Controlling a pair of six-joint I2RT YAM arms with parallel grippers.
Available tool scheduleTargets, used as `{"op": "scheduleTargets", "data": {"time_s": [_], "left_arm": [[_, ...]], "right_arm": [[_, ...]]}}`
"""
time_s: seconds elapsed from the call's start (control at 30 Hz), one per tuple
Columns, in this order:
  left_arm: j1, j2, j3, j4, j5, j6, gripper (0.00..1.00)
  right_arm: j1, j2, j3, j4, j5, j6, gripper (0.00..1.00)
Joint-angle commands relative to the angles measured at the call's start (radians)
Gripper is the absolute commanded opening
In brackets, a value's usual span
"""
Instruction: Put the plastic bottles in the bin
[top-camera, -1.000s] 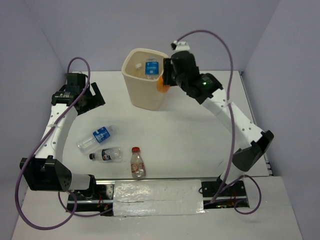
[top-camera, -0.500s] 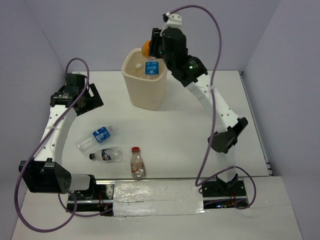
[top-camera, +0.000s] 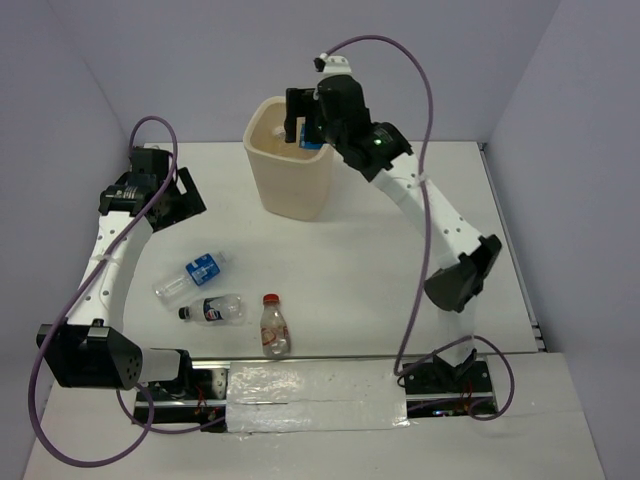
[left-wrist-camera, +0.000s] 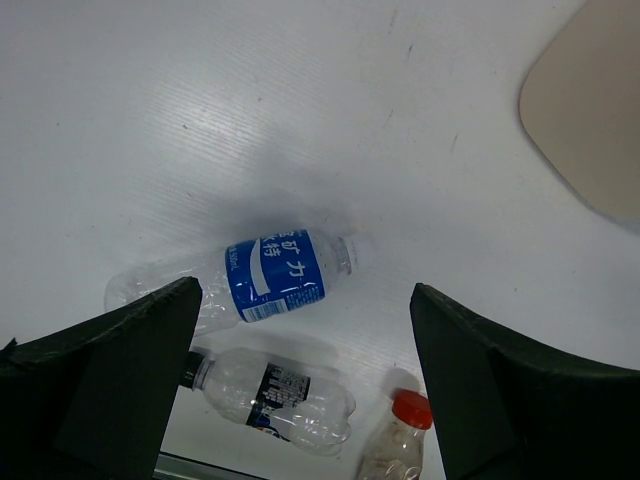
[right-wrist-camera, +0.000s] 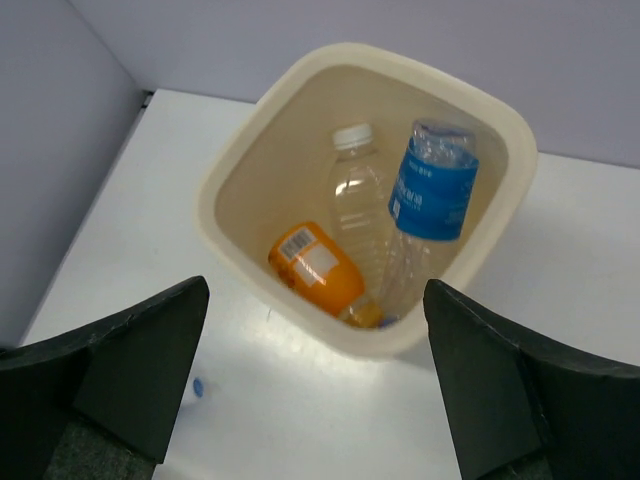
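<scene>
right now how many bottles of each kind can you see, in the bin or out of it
blue-label bottles: 2
orange bottle: 1
plain clear bottle: 1
black-capped bottle: 1
red-capped bottle: 1
total: 6

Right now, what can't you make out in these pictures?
Top view: the right arm hides much of the bin interior.
Left wrist view: the bottom edge cuts off the red-capped bottle.
Top view: the black-capped bottle label is too small to read.
</scene>
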Motion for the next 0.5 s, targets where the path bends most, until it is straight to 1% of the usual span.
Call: {"op": "scheduleTargets", "data": {"time_s": [0.0,0.03,0.07,0.1,0.13,0.17,0.23,0.27,0.3,0.33,0.4,0.47], "left_arm": [[0.003,-0.029,0.012,0.022,-0.015,-0.006,0.99],[0.003,-0.032,0.012,0.025,-0.010,-0.010,0.99],[0.003,-0.032,0.011,0.023,-0.007,-0.012,0.99],[0.001,-0.033,0.011,0.022,-0.006,-0.013,0.99],[0.003,-0.038,0.009,0.022,-0.009,-0.018,0.99],[0.003,-0.040,0.009,0.019,-0.013,-0.021,0.99],[0.001,-0.041,0.015,0.003,-0.027,-0.029,0.99],[0.001,-0.044,0.017,-0.001,-0.036,-0.029,0.99],[0.001,-0.046,0.020,-0.004,-0.041,-0.029,0.99],[0.001,-0.055,0.018,-0.007,-0.042,-0.027,0.99],[0.001,-0.067,0.005,-0.003,-0.033,-0.027,0.99],[0.003,-0.090,-0.023,0.014,-0.022,-0.026,0.99]], "right_arm": [[0.013,-0.194,-0.089,-0.050,-0.056,0.026,0.95],[0.021,-0.252,-0.136,-0.070,-0.068,0.035,0.95],[0.033,-0.286,-0.259,-0.082,-0.076,0.047,0.95],[0.064,-0.325,-0.334,-0.084,-0.079,0.070,0.95],[0.087,-0.402,-0.413,-0.080,-0.076,0.088,0.95],[0.110,-0.440,-0.563,-0.073,-0.069,0.113,0.96],[0.174,-0.541,-0.706,-0.037,-0.084,0.200,0.96],[0.194,-0.564,-0.835,-0.020,-0.096,0.233,0.96],[0.213,-0.584,-0.888,0.006,-0.128,0.301,0.96],[0.252,-0.612,-0.981,0.020,-0.140,0.335,0.96],[0.292,-0.623,-1.055,0.071,-0.168,0.421,0.96],[0.354,-0.610,-1.118,0.107,-0.199,0.458,0.96]]}}
